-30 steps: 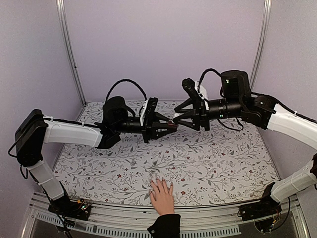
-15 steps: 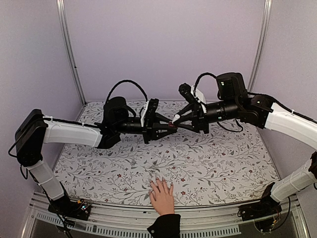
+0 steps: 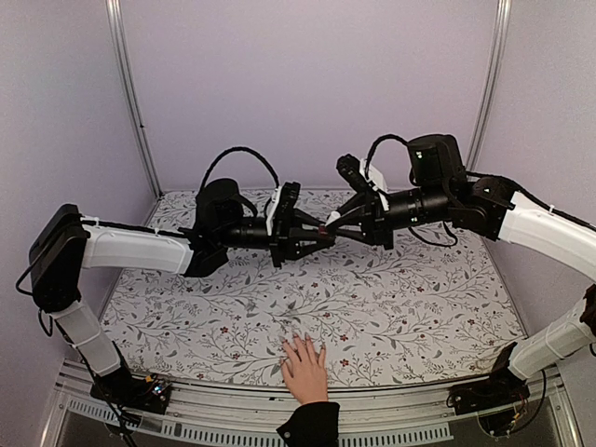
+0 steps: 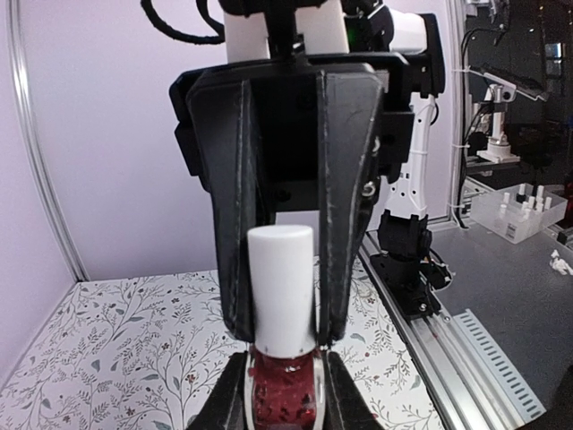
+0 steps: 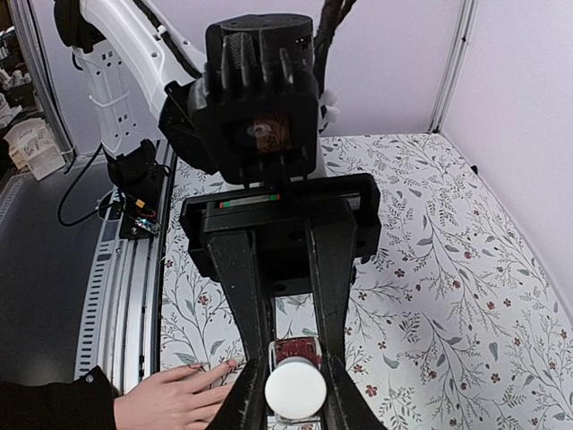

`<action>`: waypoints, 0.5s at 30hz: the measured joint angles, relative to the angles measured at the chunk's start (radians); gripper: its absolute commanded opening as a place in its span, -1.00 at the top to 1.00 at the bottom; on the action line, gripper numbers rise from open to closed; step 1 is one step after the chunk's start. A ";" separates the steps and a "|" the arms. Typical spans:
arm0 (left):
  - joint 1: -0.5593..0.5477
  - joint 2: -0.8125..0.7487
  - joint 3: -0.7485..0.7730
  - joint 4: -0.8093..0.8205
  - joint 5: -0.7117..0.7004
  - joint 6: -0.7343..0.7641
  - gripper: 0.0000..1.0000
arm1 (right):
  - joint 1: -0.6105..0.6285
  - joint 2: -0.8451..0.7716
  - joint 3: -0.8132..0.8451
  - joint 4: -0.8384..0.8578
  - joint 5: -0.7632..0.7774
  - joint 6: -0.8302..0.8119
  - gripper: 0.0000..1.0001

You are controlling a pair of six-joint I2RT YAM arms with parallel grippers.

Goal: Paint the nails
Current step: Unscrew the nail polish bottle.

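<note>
Well beyond the hand [image 3: 304,365], the two arms meet tip to tip in mid-air, the left gripper [image 3: 319,237] and right gripper [image 3: 328,226] both clamped on the small bottle [image 4: 284,394], barring the way across. Under that bar and on either side of the hand, the table [image 3: 419,298] lies open. The hand itself blocks the near edge.

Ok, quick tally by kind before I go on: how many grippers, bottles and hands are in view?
Grippers: 2 (left gripper, right gripper)
Bottles: 1 (nail polish bottle, dark red with a white cap)
Hands: 1 (human hand, flat on the table)
Total: 4
</note>
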 measured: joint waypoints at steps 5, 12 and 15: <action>-0.003 0.000 0.005 -0.015 0.000 0.013 1.00 | -0.001 0.000 0.000 -0.001 -0.001 0.000 0.63; -0.003 0.000 0.007 -0.027 -0.001 0.023 1.00 | -0.002 0.000 0.000 -0.004 0.002 -0.003 0.96; -0.003 0.000 0.007 -0.033 -0.005 0.034 1.00 | -0.002 0.000 0.000 -0.008 0.003 -0.002 1.00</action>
